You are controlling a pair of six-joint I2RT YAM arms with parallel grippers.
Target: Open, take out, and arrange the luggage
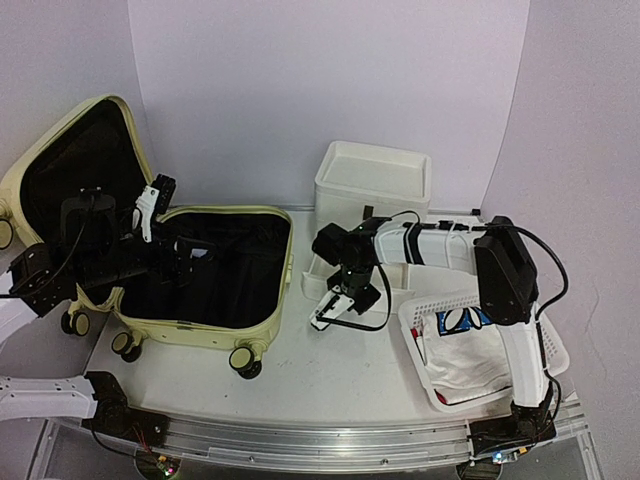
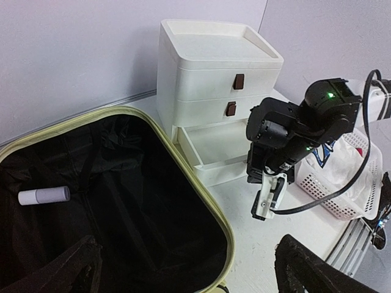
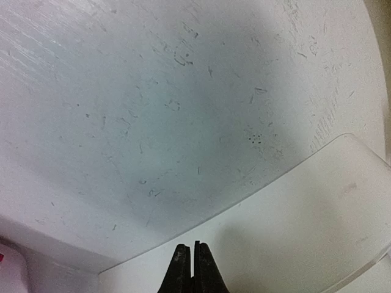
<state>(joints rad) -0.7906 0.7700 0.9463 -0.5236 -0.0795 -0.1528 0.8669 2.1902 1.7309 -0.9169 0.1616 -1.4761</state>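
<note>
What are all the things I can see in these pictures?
Hard-shell suitcase with rounded corners: one, pale yellow-green with black lining, lying open at left.
Small cylinder: one, white, lying inside the suitcase.
Plastic three-drawer box: one, white, back middle, bottom drawer pulled out.
Mesh plastic basket: one, white, near right.
Crumpled soft item with blue print: one, white, inside the basket.
Table: one, white, under everything.
Left tool: one, black, open, over the suitcase.
Right tool: one, black-tipped, shut, in front of the open drawer.
</note>
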